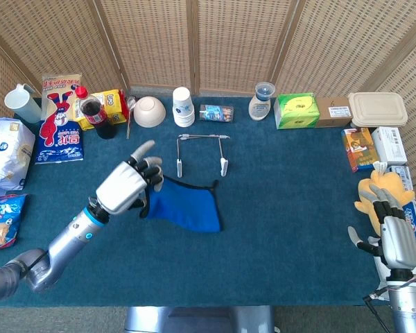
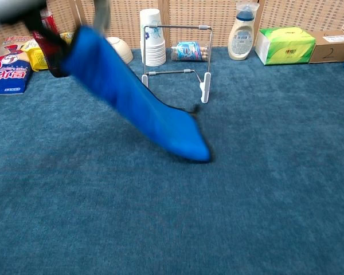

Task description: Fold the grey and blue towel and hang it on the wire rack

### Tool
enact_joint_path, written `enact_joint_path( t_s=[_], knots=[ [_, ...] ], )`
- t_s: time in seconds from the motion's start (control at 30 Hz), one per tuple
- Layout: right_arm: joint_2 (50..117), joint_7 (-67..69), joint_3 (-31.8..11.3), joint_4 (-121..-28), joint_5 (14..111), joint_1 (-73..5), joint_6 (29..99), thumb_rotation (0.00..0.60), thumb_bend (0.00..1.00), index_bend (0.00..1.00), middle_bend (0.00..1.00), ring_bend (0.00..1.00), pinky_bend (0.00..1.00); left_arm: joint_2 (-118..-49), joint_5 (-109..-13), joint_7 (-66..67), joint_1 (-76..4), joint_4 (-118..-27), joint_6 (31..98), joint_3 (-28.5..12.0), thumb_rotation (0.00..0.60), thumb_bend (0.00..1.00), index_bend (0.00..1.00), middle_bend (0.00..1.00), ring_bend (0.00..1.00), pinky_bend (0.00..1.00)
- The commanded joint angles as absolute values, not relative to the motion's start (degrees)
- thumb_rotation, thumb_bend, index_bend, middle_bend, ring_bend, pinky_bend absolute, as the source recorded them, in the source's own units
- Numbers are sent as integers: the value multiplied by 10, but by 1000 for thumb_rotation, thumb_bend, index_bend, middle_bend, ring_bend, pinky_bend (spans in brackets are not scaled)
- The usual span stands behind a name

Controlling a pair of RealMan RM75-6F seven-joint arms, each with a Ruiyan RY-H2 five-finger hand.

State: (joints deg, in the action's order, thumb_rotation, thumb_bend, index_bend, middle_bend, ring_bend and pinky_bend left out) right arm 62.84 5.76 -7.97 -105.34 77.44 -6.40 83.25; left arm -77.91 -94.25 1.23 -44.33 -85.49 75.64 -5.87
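Blue cloth is smearing into a blur across the chest view, where the left hand is cut off at the top left corner and hard to make out. The towel (image 1: 184, 203) is folded, blue face out with a dark edge, hanging slantwise from the left hand (image 1: 125, 187), its far end trailing low over the bench (image 1: 284, 208). It is sitting at about seven o'clock from the wire rack (image 1: 202, 154), just short of it. The left hand is gripping the towel's corner, raised, one finger pointing outward. The right hand (image 1: 394, 236) is resting at the bench's right edge, fingers apart, holding nothing.
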Motion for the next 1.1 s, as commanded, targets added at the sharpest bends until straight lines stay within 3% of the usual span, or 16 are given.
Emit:
enact_joint_path(
  t_s=[0.03,0.6,1.1],
  knots=[
    [631,70,-76,-1043,781,-60,834,600,303,167,95,0,0,-709,-879,53,-454,-954,728,-117,600,476,718,506,303,18],
    [641,122,-69,-1010,793,-45,841,600,302,165,95,0,0,-631,-691,122,-506,-1062,628,-220,600,476,711,481,274,14],
    [643,155,-69,-988,785,-34,835,600,299,162,95,0,0,-706,-523,177,-597,-979,572,-255,600,476,703,473,270,8]
  ],
)
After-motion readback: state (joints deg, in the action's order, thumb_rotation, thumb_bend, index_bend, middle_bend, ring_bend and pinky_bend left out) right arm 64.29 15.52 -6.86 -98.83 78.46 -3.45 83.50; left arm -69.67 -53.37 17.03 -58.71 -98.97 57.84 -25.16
